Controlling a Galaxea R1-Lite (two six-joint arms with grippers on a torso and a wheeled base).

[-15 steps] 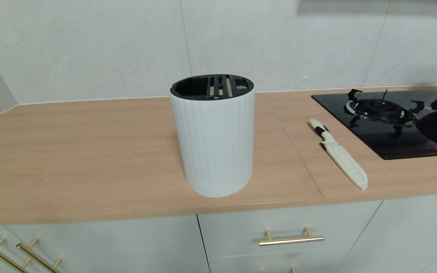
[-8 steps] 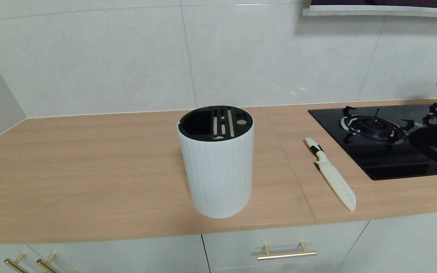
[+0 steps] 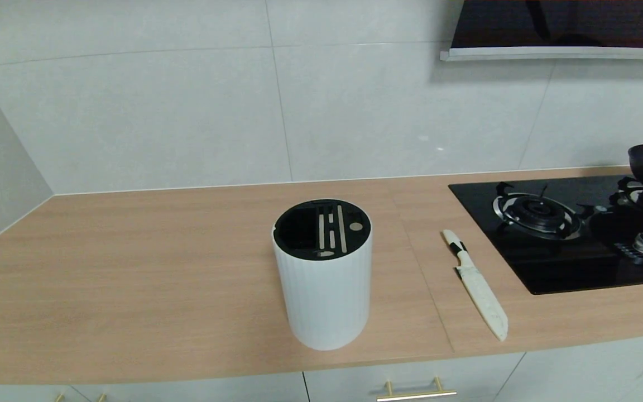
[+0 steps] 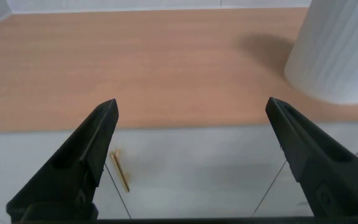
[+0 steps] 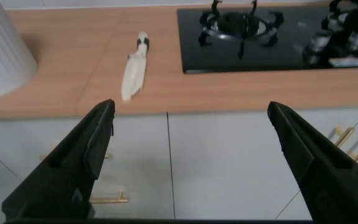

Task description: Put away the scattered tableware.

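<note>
I find the white ribbed cylindrical holder with a black slotted top upright on the wooden countertop, near its front edge. The white knife with a black-banded handle lies flat between that holder and the black gas hob, touching neither. Both the left gripper and the right gripper stand wide apart, holding nothing, before the cabinet fronts.

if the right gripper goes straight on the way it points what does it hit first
Likely the cabinet front just under the counter edge; the right gripper aims below the knife. Depth unclear.
</note>
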